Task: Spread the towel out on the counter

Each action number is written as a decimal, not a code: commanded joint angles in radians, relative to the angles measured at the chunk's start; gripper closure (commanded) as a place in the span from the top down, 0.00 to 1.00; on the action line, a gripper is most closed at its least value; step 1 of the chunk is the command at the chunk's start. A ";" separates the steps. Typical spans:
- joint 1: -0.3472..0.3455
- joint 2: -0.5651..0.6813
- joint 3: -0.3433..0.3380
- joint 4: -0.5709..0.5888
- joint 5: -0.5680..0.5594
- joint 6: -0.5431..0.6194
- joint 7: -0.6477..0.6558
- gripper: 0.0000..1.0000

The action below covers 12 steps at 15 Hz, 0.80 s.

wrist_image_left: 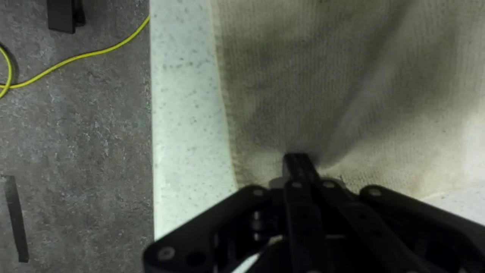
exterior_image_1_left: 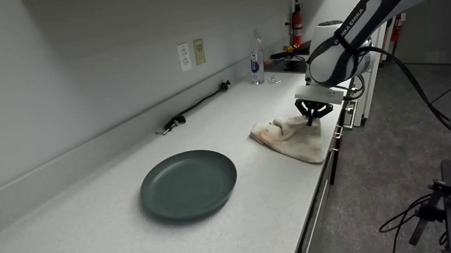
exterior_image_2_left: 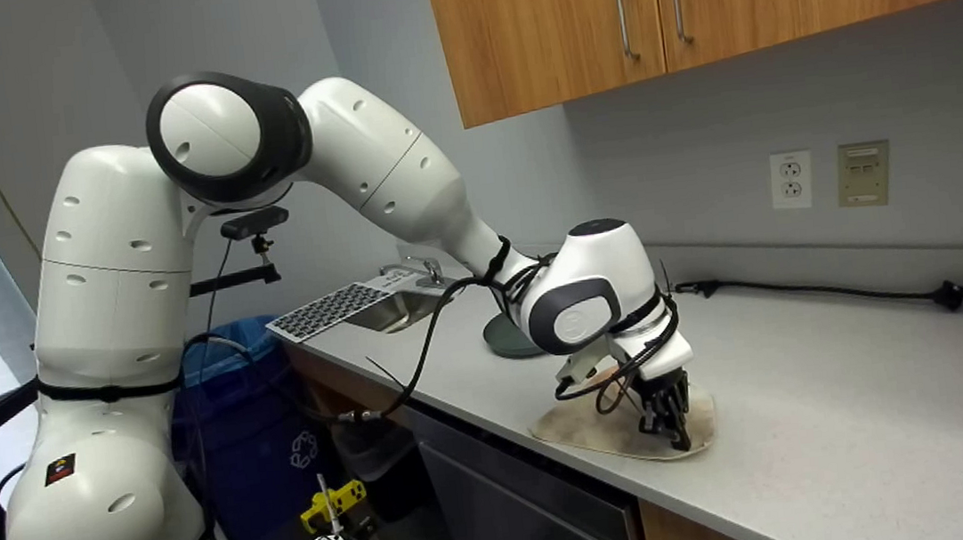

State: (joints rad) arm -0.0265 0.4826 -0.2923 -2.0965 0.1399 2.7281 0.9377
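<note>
A beige, stained towel (exterior_image_1_left: 298, 143) lies on the pale speckled counter (exterior_image_1_left: 107, 248) by its front edge. In an exterior view its far and wall-side parts are bunched in raised folds, while the near part lies flatter. It also shows in an exterior view (exterior_image_2_left: 583, 429), partly hidden by the arm, and fills much of the wrist view (wrist_image_left: 288, 76). My gripper (exterior_image_1_left: 311, 122) points down at the towel. In the wrist view its fingertips (wrist_image_left: 297, 156) are together against or just over the cloth, near the towel's edge. No cloth shows between them.
A dark green plate (exterior_image_1_left: 189, 184) sits on the counter nearer that camera. A black cable (exterior_image_1_left: 197, 105) lies along the wall. A water bottle (exterior_image_1_left: 257, 58) stands farther back. A sink (exterior_image_2_left: 396, 312) is at the counter's end. The counter's front edge (wrist_image_left: 152, 125) drops to the floor.
</note>
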 commanded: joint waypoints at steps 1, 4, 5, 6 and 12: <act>-0.012 0.012 0.008 -0.006 0.010 -0.002 0.009 0.00; -0.024 0.017 0.021 -0.008 0.014 0.043 -0.021 0.00; -0.026 0.018 0.023 -0.008 0.012 0.057 -0.031 0.00; -0.032 0.020 0.031 -0.010 0.015 0.077 -0.047 0.00; -0.022 0.043 0.015 -0.016 0.006 0.179 -0.093 0.00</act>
State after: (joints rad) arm -0.0424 0.5001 -0.2767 -2.1095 0.1399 2.8517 0.8802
